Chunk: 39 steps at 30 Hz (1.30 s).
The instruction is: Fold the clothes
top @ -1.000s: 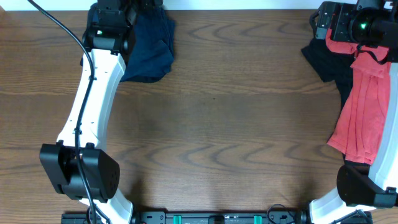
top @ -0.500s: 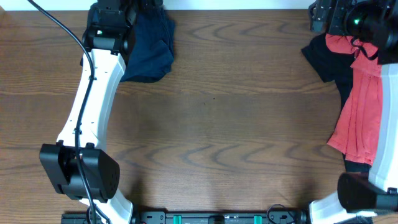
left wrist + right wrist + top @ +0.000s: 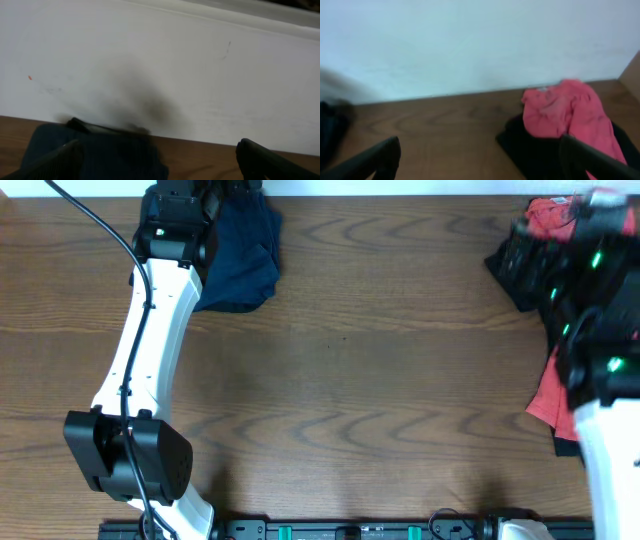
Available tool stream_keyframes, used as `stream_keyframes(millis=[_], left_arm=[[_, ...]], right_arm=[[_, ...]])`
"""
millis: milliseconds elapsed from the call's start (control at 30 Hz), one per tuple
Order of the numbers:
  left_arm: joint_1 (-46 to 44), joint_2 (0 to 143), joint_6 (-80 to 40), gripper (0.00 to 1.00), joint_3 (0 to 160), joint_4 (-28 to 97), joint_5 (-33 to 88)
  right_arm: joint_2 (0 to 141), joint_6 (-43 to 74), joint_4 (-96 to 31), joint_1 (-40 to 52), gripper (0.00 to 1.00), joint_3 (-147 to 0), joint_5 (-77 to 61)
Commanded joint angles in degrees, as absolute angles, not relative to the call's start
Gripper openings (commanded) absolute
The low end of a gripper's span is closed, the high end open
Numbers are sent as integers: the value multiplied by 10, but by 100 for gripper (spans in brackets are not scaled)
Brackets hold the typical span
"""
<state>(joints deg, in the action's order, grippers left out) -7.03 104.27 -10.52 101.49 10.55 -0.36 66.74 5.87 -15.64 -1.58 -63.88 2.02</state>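
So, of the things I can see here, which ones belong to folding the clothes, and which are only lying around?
Part of the job:
- navy garment, far left corner
- coral-red garment, far right
- black garment, under the coral-red one

Not part of the job:
- wooden table
- white wall behind it

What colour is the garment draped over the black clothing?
Coral-red; the garment shows best in the right wrist view.

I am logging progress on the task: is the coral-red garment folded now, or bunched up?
Not folded. The coral-red garment lies bunched and wrinkled, partly on top of a black garment.
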Motion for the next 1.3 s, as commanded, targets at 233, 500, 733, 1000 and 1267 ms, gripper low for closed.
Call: stream_keyframes(millis=[233, 500, 733, 1000, 1267], left_arm=[[-69, 1045, -108, 98, 1014, 107, -5], [-69, 1045, -108, 98, 1014, 107, -5], [-69, 1045, -108, 98, 1014, 107, -5], [-69, 1045, -108, 98, 1014, 107, -5], [-69, 1045, -108, 98, 1014, 107, -5]], right_arm=[[463, 103, 71, -11, 99, -229, 28], [271, 196, 133, -11, 99, -21, 28], [177, 201, 82, -5, 99, -3, 28], [82, 201, 31, -4, 99, -3, 52], [23, 183, -30, -3, 99, -3, 123]])
